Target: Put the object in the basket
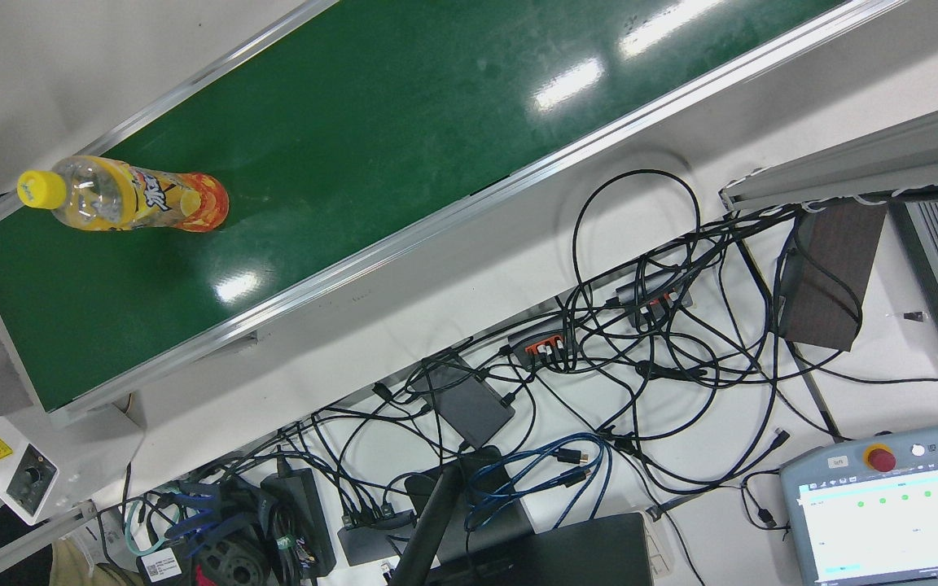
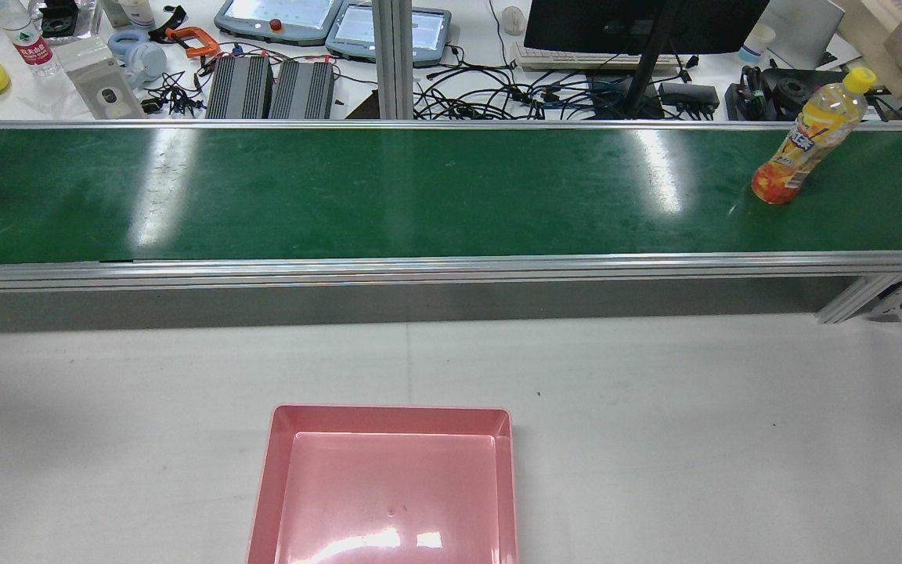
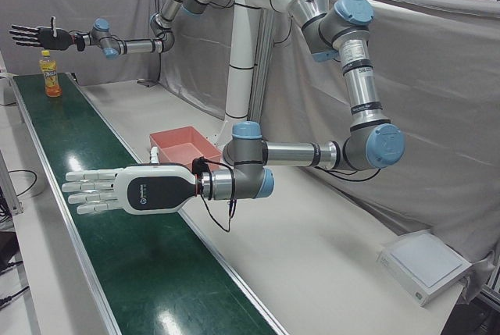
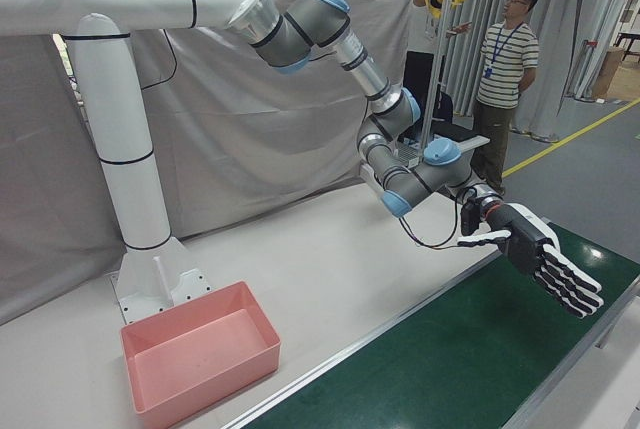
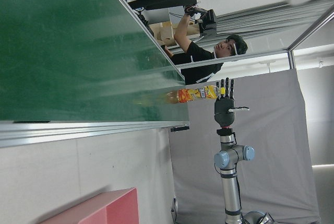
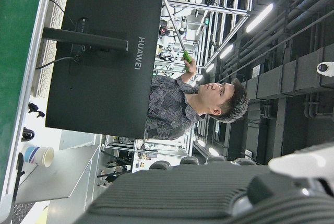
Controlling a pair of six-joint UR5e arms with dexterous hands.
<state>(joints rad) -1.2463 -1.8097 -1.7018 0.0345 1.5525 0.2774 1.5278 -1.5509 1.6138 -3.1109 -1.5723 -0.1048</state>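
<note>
So the bottle (image 2: 803, 149) is standing upright on the green belt (image 2: 420, 188), way over at the right end. It's yellow cap up and orange at the bottom. Its base sits roughly mid-width on the belt, maybe a touch toward the far rail, so there's bare green all round it and it's not touching either edge. The belt's end is just to its right, and to its left the belt runs on clear the whole way.

The right hand (image 3: 35, 36) hangs up by the bottle, higher than the cap. Its fingers are stretched out flat and spread, it's holding nothing and it isn't touching the bottle. The left hand (image 3: 125, 190) is well apart from all that, out over the left stretch of the belt. It's also flat with fingers fanned wide, and it's holding nothing.

The near rail (image 2: 420, 266) is a raised aluminium lip between the belt and the white table (image 2: 654, 392). The pink basket (image 2: 388, 409) sits on that table about the middle, on the near side, well apart from the bottle and well back from the rail. There's bare table on both sides of it.

Behind the far rail it's a desk full of cables (image 2: 545, 94) and a monitor stand.
</note>
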